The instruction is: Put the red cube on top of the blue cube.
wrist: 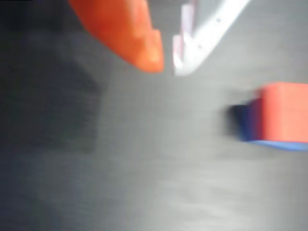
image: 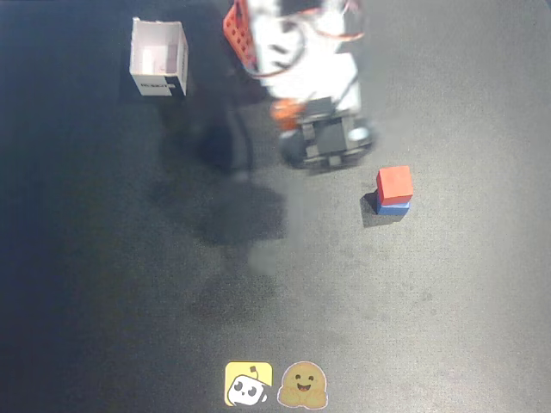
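The small matte red cube [image: 394, 183] sits squarely on the small matte blue cube [image: 394, 207], so the stack looks finished. The gripper [wrist: 167, 63] hangs beside it, its 2 fingers nearly together around nothing.

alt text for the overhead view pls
A red cube sits stacked on a blue cube on a dark table, right of centre. The blurred robot arm is above them; a white open-topped box stands upper left.
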